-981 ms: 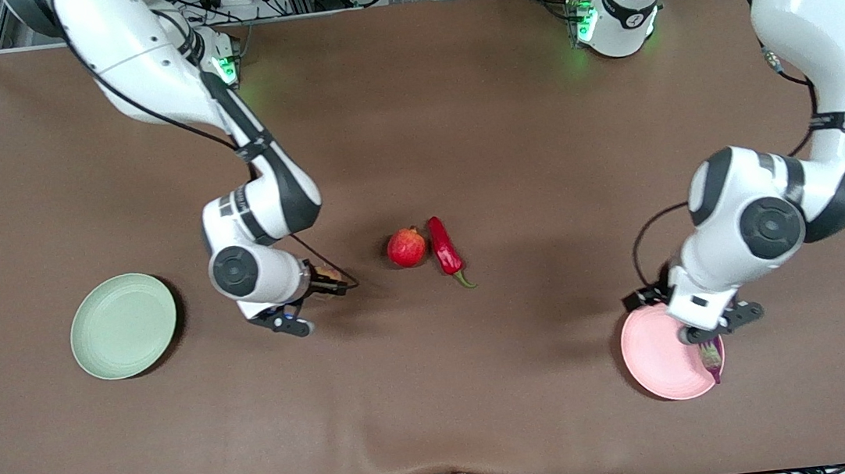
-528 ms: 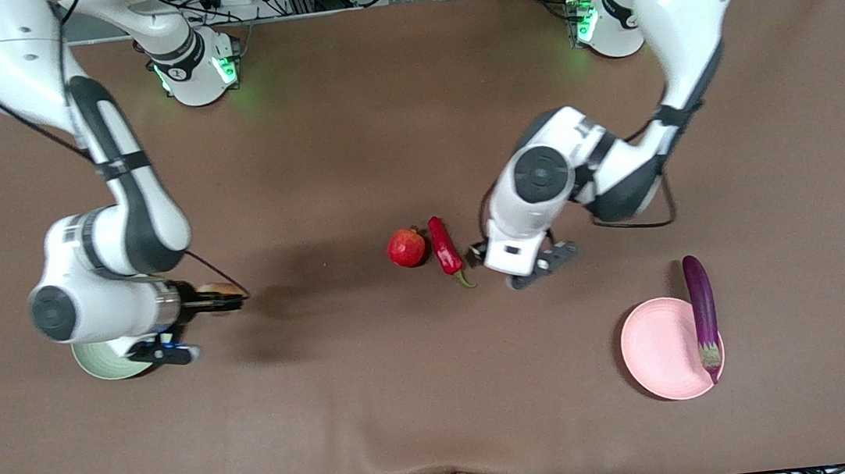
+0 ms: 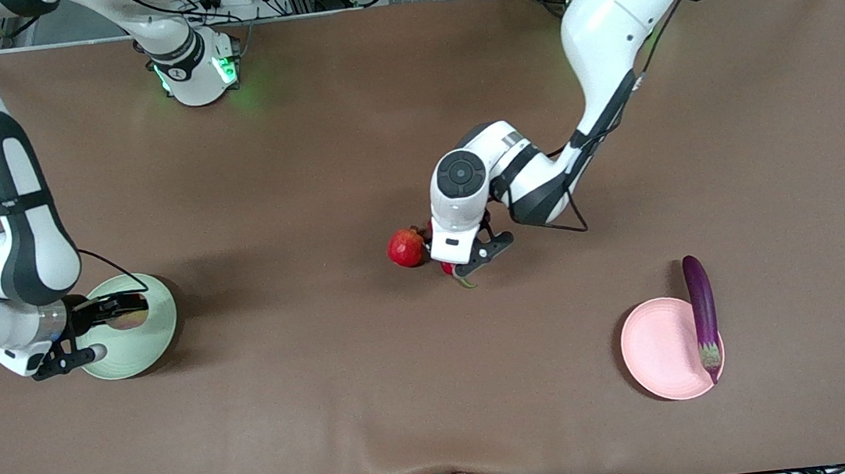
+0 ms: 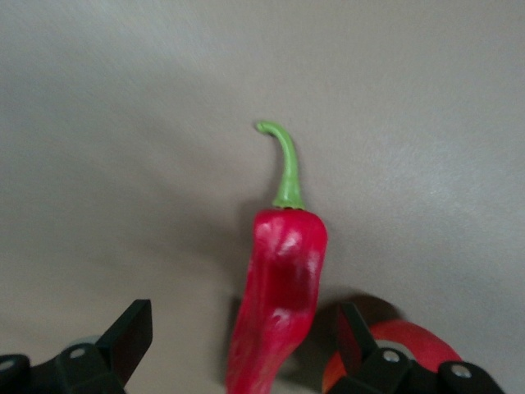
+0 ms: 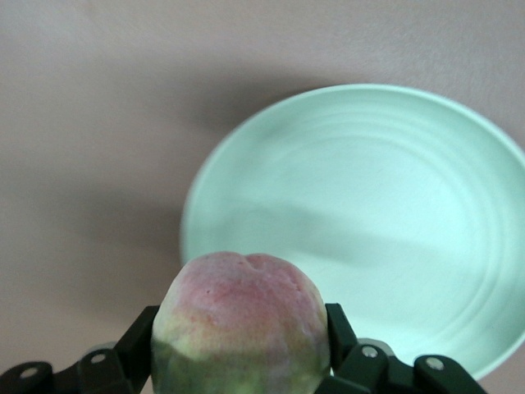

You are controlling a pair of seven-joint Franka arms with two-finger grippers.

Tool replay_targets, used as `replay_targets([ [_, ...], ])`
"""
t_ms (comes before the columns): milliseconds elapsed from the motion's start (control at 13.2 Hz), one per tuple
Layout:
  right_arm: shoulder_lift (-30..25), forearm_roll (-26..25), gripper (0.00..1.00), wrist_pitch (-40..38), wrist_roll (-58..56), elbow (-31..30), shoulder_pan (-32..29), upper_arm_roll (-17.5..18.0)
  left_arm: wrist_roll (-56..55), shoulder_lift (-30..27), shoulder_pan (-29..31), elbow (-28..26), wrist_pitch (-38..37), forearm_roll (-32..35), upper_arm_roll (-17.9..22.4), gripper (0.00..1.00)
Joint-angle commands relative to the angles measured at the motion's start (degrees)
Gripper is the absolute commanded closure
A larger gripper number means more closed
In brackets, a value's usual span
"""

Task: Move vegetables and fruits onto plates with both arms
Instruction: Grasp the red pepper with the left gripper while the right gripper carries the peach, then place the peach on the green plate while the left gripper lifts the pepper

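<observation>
My right gripper is shut on the yellowish-pink peach and holds it over the pale green plate. In the right wrist view the peach sits between the fingers, above the green plate's rim. My left gripper is open, low over the red chili pepper, beside the pomegranate. In the left wrist view the chili lies between the open fingers, with the pomegranate beside one. The purple eggplant lies across the edge of the pale pink plate.
The brown table cloth covers the whole table. The two arm bases stand along the table's edge farthest from the front camera. The eggplant's tail end sticks out past the pink plate's rim.
My right arm carried the peach from the table's middle to over the green plate. My left arm left the eggplant on the pink plate and moved over the chili.
</observation>
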Motion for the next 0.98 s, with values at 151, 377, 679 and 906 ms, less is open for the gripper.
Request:
replay_targets([
  [151, 5.4, -0.5, 0.14, 0.4, -8.7, 4.5, -3.1, 1.4, -2.0, 2.3, -2.5, 0.7, 2.8, 0.8, 2.8, 0.45],
  [377, 4.8, -0.1, 0.00, -0.2, -7.9, 4.7, -2.2, 1.8, 0.1, 0.4, -1.2, 0.8, 2.4, 2.4, 2.8, 1.00],
  [679, 1.9, 2.2, 0.00, -7.7, 5.5, 6.1, 3.9, 1.9, 8.9, -7.1, 4.5, 0.7, -6.4, 2.2, 2.4, 1.00],
  [906, -0.5, 4.2, 0.00, -10.4, 22.2, 6.9, 10.8, 2.5, 22.1, -12.1, 10.3, 0.7, -13.7, 1.8, 2.4, 1.00],
])
